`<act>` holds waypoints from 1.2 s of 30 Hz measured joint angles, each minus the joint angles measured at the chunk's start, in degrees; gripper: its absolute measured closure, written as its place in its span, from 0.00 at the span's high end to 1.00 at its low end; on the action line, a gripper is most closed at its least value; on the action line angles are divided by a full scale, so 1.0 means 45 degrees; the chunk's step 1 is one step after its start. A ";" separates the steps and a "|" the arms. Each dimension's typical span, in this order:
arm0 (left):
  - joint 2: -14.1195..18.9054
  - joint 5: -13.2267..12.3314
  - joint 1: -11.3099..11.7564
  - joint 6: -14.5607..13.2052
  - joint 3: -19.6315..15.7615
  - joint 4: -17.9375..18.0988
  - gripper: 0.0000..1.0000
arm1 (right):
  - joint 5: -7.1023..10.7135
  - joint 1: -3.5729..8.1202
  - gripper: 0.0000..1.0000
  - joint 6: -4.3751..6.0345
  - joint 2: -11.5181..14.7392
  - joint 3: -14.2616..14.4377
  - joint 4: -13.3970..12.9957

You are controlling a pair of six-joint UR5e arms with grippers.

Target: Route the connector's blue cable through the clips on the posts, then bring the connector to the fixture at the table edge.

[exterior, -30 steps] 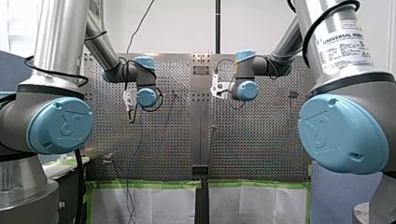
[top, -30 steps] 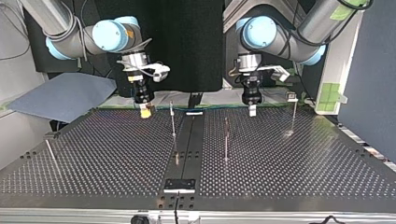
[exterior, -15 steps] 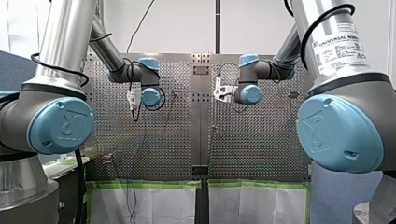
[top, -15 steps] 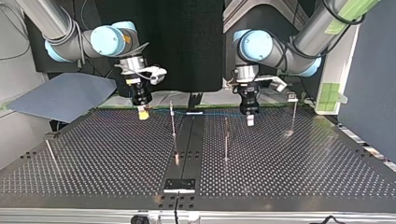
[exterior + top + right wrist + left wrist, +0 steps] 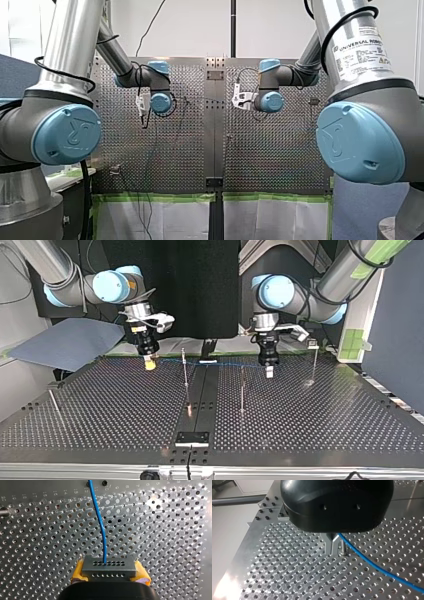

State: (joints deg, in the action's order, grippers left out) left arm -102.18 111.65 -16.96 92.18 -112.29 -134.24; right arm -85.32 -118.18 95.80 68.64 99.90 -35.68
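One connector (image 5: 109,568) crosswise in right gripper (image 5: 110,573), blue cable (image 5: 100,522) ahead

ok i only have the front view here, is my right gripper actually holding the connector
observer: yes. In the right wrist view the right gripper has its yellow pads shut on the grey connector.
operator: and where does the cable go from it
observer: the blue cable leaves the connector's face and runs straight ahead over the perforated table.
operator: does it reach my left arm
observer: in the top view it spans above the table across to the left gripper, passing a thin post. Whether it sits in that post's clip is too small to tell.
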 joint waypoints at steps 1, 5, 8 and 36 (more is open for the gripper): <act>-0.0001 -0.0015 0.0016 0.0002 0.0002 0.0005 0.00 | 0.0005 0.0010 0.00 0.0001 -0.0001 0.0000 -0.0001; -0.0008 -0.0056 0.0119 0.0041 0.0005 0.0082 0.00 | 0.0043 0.0038 0.00 0.0003 -0.0017 0.0000 -0.0003; -0.0017 -0.0074 0.0175 0.0084 0.0012 0.0115 0.00 | 0.0063 0.0050 0.00 0.0004 -0.0034 -0.0003 -0.0004; -0.0715 -0.0621 0.0634 0.0526 0.1002 -0.0173 0.00 | 0.0024 0.0165 0.00 0.0336 -0.0299 -0.0482 -0.0037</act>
State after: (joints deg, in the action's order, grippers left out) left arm -105.40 108.85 -14.11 94.55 -107.78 -135.02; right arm -85.21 -117.44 97.32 67.30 97.73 -35.85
